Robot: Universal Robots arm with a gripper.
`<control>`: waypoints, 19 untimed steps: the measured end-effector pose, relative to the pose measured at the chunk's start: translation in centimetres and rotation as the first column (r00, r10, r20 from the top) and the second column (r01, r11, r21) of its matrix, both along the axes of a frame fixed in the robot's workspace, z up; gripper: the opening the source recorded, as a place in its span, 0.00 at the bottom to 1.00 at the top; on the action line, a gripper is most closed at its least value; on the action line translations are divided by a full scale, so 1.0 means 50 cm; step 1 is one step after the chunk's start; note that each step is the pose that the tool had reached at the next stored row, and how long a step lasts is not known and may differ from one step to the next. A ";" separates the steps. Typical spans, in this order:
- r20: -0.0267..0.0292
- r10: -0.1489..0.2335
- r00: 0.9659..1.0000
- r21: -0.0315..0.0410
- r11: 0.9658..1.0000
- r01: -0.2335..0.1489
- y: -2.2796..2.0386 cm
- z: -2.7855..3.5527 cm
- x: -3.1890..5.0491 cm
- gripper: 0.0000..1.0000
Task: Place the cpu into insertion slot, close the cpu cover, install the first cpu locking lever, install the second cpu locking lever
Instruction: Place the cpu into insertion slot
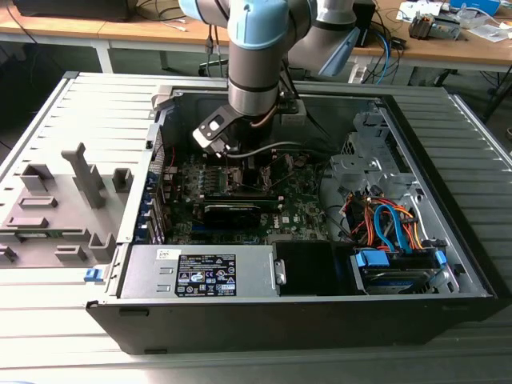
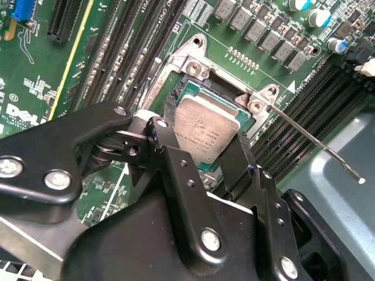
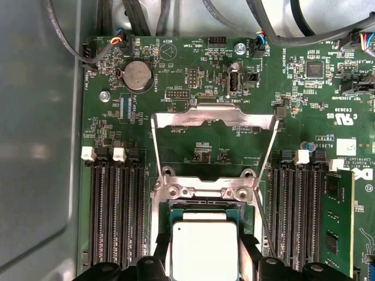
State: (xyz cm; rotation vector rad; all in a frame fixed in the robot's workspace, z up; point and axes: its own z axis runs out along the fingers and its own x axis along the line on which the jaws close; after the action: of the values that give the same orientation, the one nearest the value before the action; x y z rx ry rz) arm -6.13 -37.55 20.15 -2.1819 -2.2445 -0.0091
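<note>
The cpu [image 2: 208, 132], a silver square on a green base, lies within the silver rim of the insertion slot [image 2: 193, 63]. My gripper [image 2: 206, 127] is shut on it, with one black finger [image 2: 170, 108] against each opposite edge. In the first wrist view the cpu [image 3: 204, 246] sits below the slot's hinge rim [image 3: 202, 190], with the gripper [image 3: 204, 244] around it. The cpu cover [image 3: 214, 116] stands flipped open beyond the slot. One thin locking lever [image 2: 310, 140] sticks out free beside the slot. In the exterior view the gripper [image 1: 240, 164] is low over the motherboard [image 1: 304, 204].
Rows of black memory slots [image 3: 114, 211] flank the socket on both sides, and a memory stick [image 3: 337, 228] stands in one. A black card [image 1: 232, 212], the power supply [image 1: 204, 272] and a drive bay with cables [image 1: 392, 232] fill the case. Grey fixtures [image 1: 56, 208] sit outside it.
</note>
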 end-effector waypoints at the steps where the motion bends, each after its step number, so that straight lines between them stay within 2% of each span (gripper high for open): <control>1: 0.000 0.000 1.000 0.000 1.000 0.000 -0.0001 0.000 0.001 0.55; 13: 0.000 -0.001 1.000 0.000 1.000 0.001 0.0000 -0.002 0.003 0.55; 14: 0.000 -0.001 1.000 0.000 1.000 0.001 0.0000 -0.002 0.003 0.55; 15: 0.000 -0.001 1.000 0.000 1.000 0.001 0.0000 -0.002 0.003 0.62; 19: 0.000 -0.001 1.000 0.000 1.000 0.001 0.0001 -0.002 0.003 0.62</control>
State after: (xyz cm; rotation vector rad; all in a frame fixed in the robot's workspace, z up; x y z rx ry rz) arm -5.97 -37.55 20.03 -2.1832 -2.2433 -0.0094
